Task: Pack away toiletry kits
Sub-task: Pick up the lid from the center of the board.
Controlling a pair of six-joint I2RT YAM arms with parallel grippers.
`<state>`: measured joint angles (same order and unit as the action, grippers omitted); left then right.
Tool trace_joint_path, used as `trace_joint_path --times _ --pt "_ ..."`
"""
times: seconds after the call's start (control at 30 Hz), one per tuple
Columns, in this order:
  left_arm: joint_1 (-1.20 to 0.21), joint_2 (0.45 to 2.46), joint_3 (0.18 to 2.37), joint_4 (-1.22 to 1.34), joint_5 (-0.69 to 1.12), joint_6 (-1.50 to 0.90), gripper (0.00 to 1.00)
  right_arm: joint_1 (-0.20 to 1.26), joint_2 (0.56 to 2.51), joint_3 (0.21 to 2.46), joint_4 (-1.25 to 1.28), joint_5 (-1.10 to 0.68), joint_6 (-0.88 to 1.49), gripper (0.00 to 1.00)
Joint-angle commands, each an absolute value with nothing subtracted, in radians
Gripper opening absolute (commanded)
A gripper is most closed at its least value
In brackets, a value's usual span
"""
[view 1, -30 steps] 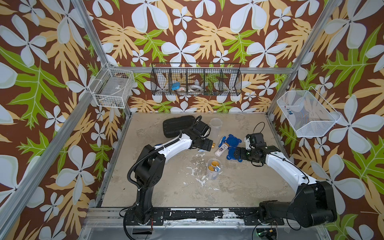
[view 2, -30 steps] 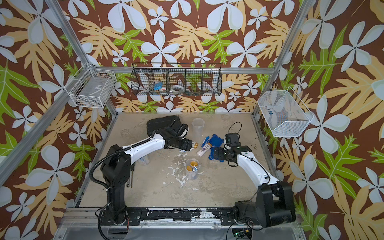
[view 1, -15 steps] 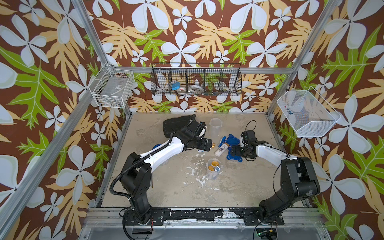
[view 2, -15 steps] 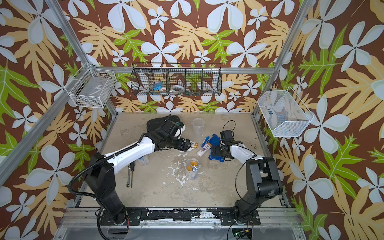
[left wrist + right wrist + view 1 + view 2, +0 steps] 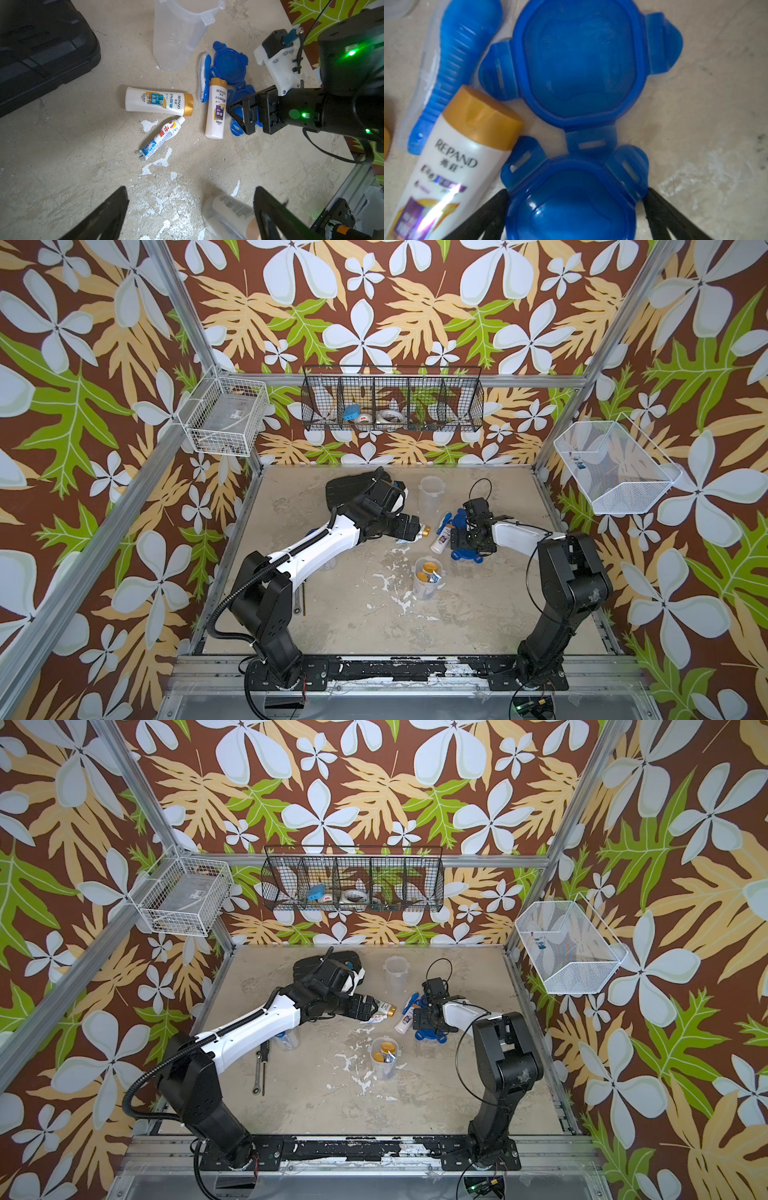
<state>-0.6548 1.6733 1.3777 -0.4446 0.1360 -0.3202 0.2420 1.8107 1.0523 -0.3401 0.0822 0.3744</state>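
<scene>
On the beige surface [image 5: 478, 614], the wide-open right pincer [image 5: 576, 192] sits around a blue plastic clip lid [image 5: 571, 218], and the open, empty left pincer [image 5: 190, 191] hangs near a white orange-capped plastic bottle [image 5: 158, 101].

Black ribbed hard case [image 5: 41, 52] is running off the left wrist view's edge. Empty clear plastic tumbler [image 5: 176, 35] is getting cropped by that same edge. Filled clear tumbler [image 5: 226, 214] is showing blurred, half behind a finger [image 5: 270, 216] of the left gripper [image 5: 190, 188]. In a top view the left arm [image 5: 249, 1029] is hiding most of a third clear tumbler [image 5: 289, 1042]. Right wrist view is cutting off the white bottle with orange-tan cap [image 5: 452, 166] and the nearer blue clip lid [image 5: 571, 212]. Items in the black wire basket [image 5: 353, 886] are reading too small to name.
</scene>
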Motion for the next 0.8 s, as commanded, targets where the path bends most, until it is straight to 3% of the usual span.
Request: trace_joint_path --times 0.0,0.17,0.53,0.77 --pt "-0.645 1.655 1.370 -0.422 0.140 -0.322 0.95 0.255 1.830 1.037 -0.394 0.129 0.365 1.00" --pt "-0.644 1.634 1.383 -0.437 0.137 -0.305 0.95 0.264 1.809 1.016 -0.396 0.114 0.376 0.98" --pt "-0.644 1.577 1.326 -0.434 0.146 -0.317 0.95 0.264 1.790 0.976 -0.387 0.081 0.383 0.83" --pt "-0.643 1.551 1.318 -0.442 0.144 -0.316 0.95 0.263 1.679 0.976 -0.419 0.070 0.361 0.74"
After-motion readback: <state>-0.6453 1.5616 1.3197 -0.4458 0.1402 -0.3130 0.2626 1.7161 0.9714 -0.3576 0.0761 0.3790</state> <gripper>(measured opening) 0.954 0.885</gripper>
